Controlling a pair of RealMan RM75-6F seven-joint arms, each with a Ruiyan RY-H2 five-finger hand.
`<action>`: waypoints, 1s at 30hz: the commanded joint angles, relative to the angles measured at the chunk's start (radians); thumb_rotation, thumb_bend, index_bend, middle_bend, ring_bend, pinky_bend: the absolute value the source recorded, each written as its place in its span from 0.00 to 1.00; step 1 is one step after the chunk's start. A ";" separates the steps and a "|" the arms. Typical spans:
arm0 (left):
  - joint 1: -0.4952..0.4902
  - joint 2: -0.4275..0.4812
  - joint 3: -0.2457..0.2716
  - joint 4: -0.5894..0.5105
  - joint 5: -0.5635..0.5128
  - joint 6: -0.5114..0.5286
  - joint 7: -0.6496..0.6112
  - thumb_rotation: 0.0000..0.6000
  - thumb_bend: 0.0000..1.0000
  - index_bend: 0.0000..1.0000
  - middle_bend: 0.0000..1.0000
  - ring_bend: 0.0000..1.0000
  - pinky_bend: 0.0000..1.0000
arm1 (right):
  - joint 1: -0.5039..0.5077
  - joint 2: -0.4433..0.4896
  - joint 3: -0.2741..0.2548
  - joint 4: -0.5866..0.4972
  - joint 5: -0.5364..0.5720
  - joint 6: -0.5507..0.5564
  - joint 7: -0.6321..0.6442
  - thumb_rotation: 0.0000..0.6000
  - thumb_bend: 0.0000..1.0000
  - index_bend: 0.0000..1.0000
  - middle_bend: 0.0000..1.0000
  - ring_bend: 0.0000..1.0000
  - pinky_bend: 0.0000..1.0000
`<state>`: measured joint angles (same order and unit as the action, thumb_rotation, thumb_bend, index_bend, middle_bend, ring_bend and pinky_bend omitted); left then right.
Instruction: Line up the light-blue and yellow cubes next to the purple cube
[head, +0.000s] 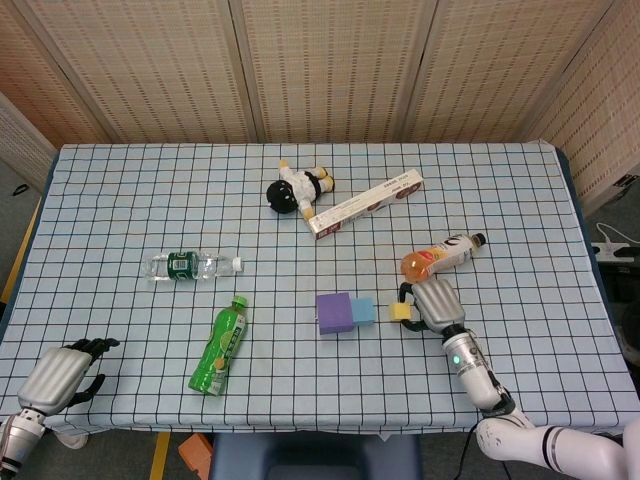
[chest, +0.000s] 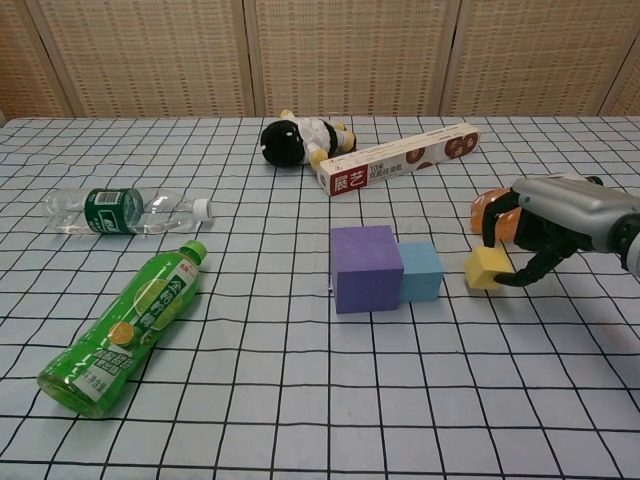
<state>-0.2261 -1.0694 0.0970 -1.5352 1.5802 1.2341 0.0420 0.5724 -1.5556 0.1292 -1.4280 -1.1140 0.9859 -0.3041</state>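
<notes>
A purple cube sits at the table's middle front, and a smaller light-blue cube touches its right side. A short gap to the right of the blue one is the yellow cube, pinched between the fingers of my right hand. I cannot tell whether the yellow cube touches the cloth. My left hand hangs at the front left table edge, fingers curled, holding nothing.
An orange drink bottle lies just behind my right hand. A green bottle, a clear water bottle, a plush toy and a long box lie further left and back.
</notes>
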 joint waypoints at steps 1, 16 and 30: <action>0.000 0.000 0.000 0.000 0.000 -0.001 0.000 1.00 0.44 0.26 0.32 0.32 0.55 | 0.004 -0.010 0.003 0.009 -0.002 -0.005 0.008 1.00 0.14 0.53 1.00 0.94 1.00; 0.000 0.001 0.000 0.000 0.000 0.001 -0.004 1.00 0.44 0.26 0.32 0.32 0.55 | 0.020 -0.047 0.012 0.053 -0.020 -0.024 0.052 1.00 0.14 0.53 1.00 0.94 1.00; -0.002 0.000 -0.001 0.002 -0.002 -0.004 -0.006 1.00 0.44 0.26 0.32 0.32 0.55 | 0.026 -0.070 0.014 0.091 -0.041 -0.034 0.093 1.00 0.14 0.53 1.00 0.94 1.00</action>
<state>-0.2277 -1.0691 0.0962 -1.5335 1.5778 1.2303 0.0361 0.5984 -1.6253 0.1436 -1.3374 -1.1546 0.9522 -0.2115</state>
